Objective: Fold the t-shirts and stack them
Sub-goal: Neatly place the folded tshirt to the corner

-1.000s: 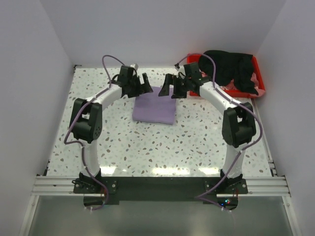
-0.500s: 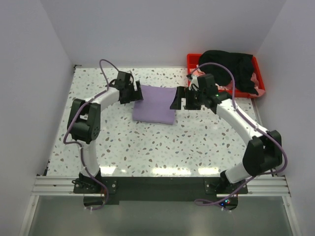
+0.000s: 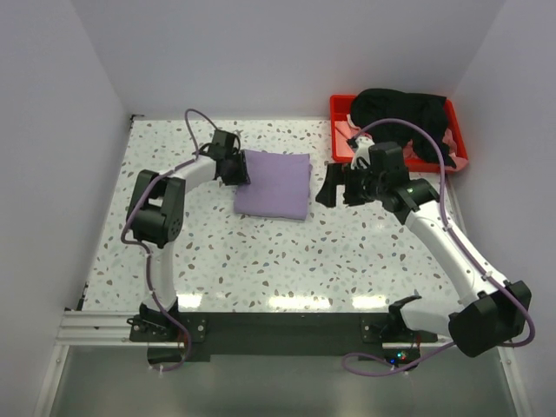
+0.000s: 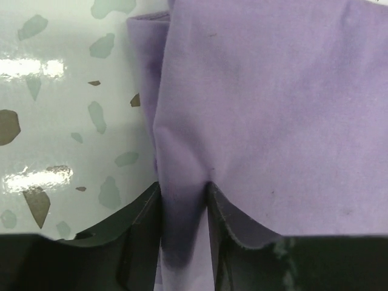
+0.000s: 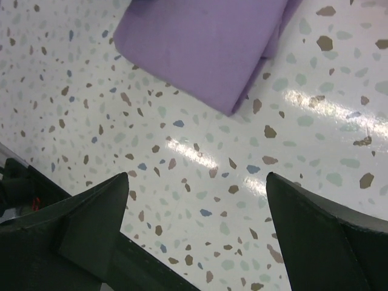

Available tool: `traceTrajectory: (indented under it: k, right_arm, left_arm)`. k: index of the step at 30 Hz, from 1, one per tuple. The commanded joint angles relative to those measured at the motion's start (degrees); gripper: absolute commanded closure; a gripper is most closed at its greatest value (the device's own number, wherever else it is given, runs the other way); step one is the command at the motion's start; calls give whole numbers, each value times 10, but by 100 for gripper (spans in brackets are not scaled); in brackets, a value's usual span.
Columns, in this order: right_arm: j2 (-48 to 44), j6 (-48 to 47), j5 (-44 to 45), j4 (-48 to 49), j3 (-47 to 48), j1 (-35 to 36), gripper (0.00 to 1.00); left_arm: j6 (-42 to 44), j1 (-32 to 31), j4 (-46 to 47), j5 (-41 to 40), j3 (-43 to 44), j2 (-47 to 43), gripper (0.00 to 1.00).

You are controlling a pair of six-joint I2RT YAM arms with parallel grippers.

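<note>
Grip on the fold comes first. The left gripper [image 3: 236,169] is clamped on the edge of the folded purple shirt [image 3: 276,184], with a ridge of cloth pinched between its fingers [image 4: 142,218]. The rest of the shirt lies flat ahead of it on the surface [image 3: 261,252].

1. Confirm that the pinch takes every layer; a grip on the top layer alone would likely open the fold.
2. Keep any lift low and pull evenly, so the bundle stays square.
3. Consider supporting the far edge with the right gripper [image 3: 339,188].

The left arm is bent sharply, its wrist low at the shirt's edge. The right arm reaches well forward; its gripper stands wide apart, holding nothing, beside the shirt without touching it. The black shirt [image 3: 404,117] lies behind it in the red tray [image 3: 340,109].
</note>
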Motion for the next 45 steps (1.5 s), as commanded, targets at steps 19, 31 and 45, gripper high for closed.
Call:
traceTrajectory:
  k: [19, 31, 45]
  right_arm:
    - [-43, -55, 61, 14, -58, -2, 1]
    - [-31, -62, 91, 24, -65, -4, 1]
    - [6, -60, 144, 23, -47, -5, 1]
  left_arm:
    - [148, 14, -94, -201, 81, 44, 100]
    - [315, 142, -60, -262, 163, 96, 100]
    - [395, 304, -39, -183, 353, 229, 100]
